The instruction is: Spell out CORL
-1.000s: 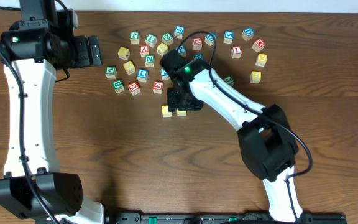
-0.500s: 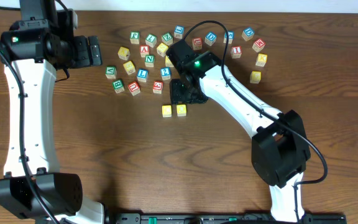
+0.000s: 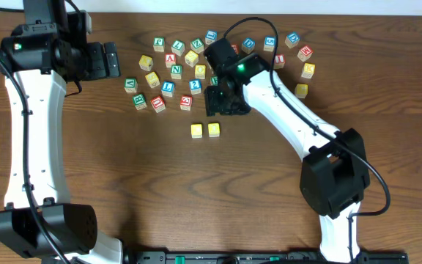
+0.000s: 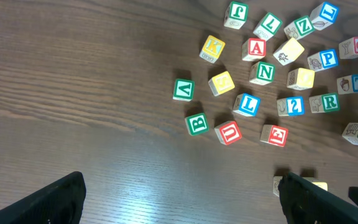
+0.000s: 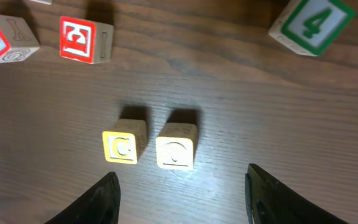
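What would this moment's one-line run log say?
placed: yellow wooden C cube beside yellow wooden O cube | right hand: open, empty | left hand: open, empty | green-R wooden cube, blue-L wooden cube: in pile

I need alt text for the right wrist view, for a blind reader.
A yellow-topped wooden C cube and a yellow-topped wooden O cube sit side by side on the brown wooden table, before the open, empty right gripper.

On the tabletop (image 3: 123,183), the C cube (image 3: 196,130) sits just left of the O cube (image 3: 214,130), both standing apart from the block cluster (image 3: 176,70) behind them.
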Action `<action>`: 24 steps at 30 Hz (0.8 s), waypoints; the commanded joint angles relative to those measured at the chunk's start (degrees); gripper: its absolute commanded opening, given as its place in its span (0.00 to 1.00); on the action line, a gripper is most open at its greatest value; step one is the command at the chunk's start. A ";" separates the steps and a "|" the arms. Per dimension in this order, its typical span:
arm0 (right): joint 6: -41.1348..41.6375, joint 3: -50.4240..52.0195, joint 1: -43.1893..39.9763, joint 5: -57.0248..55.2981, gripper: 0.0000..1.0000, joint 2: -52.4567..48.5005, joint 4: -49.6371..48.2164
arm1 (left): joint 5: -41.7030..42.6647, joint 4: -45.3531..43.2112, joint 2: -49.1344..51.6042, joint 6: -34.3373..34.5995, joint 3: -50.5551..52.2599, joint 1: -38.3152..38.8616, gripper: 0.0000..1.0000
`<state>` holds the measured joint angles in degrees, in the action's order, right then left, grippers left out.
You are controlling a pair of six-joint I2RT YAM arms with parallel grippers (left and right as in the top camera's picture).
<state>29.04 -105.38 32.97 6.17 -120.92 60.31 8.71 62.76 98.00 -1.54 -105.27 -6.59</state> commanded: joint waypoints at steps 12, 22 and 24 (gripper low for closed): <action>-5.57 -6.91 -6.73 0.42 0.59 2.21 3.74 | 0.31 0.09 0.11 -0.35 -1.46 0.17 0.98; -6.01 -6.97 -11.39 0.44 0.61 2.21 3.85 | 0.31 0.09 0.11 -0.35 -1.46 0.17 0.98; -6.08 -6.97 -12.35 0.44 0.61 2.21 3.87 | 0.31 0.09 0.11 -0.35 -1.46 0.17 0.98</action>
<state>23.79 -110.85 22.37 6.48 -120.75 63.96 8.71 62.76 98.00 -1.54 -105.27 -6.59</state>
